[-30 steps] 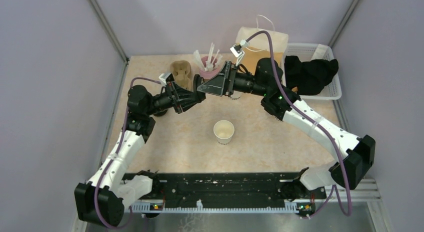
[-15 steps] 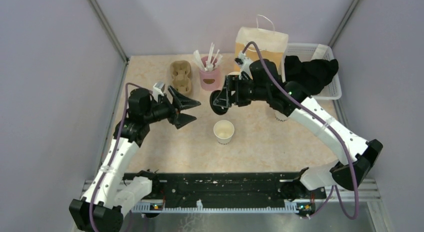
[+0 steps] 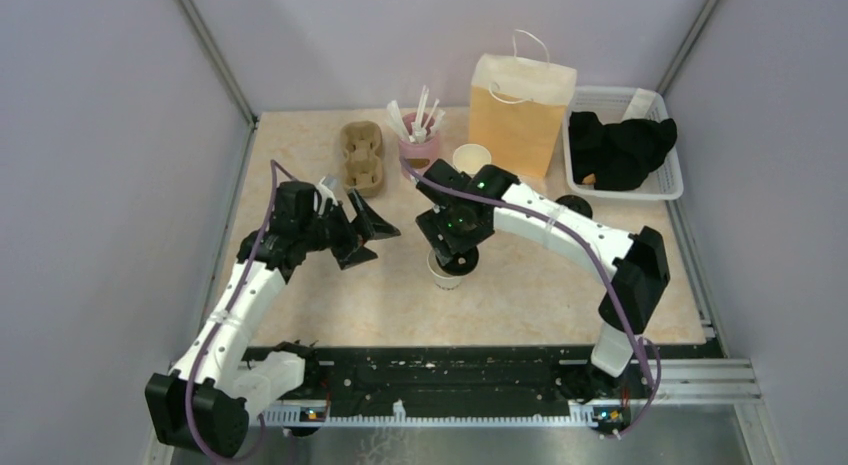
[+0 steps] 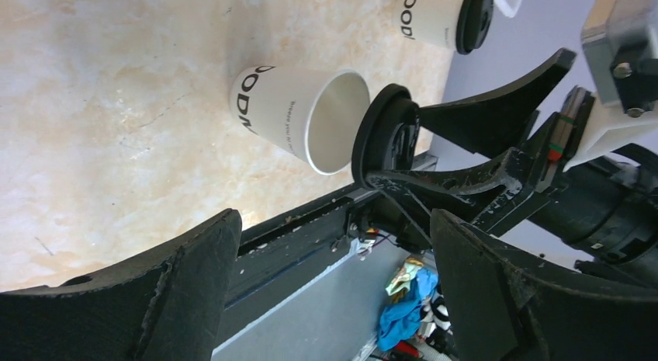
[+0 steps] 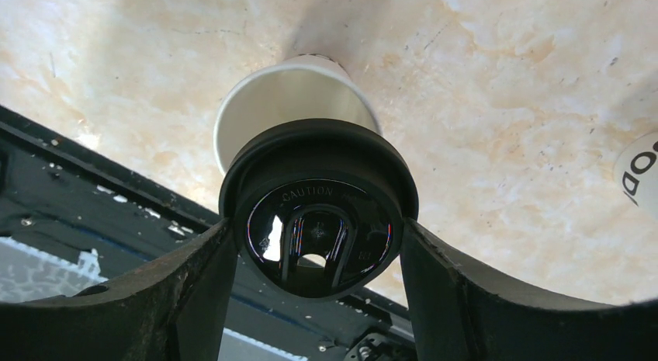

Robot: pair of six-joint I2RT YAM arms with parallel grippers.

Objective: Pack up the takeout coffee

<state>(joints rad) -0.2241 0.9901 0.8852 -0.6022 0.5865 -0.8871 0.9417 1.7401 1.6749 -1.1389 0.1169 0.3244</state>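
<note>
- Left pincer (image 3: 378, 240), left of the open cup (image 3: 443, 273): fingers spread wide and holding nothing, well clear of the cup. It is best left there, out of the way.
- Open cup: white paper with dark lettering, upright mid-bench (image 3: 330, 295), no lid on it, apparently empty.
- Right pincer (image 3: 455, 247), directly above the open cup: pinching a black lid (image 5: 318, 210) by its edges, close over the rim and slightly off-centre. To do this step well, centre and level the lid, then press evenly. A light paper cup may tip or buckle.
- Second cup (image 4: 434, 15), right of the open cup: already lidded.
- Paper bag (image 3: 520, 110), behind and right of the open cup: the likely destination.
</note>
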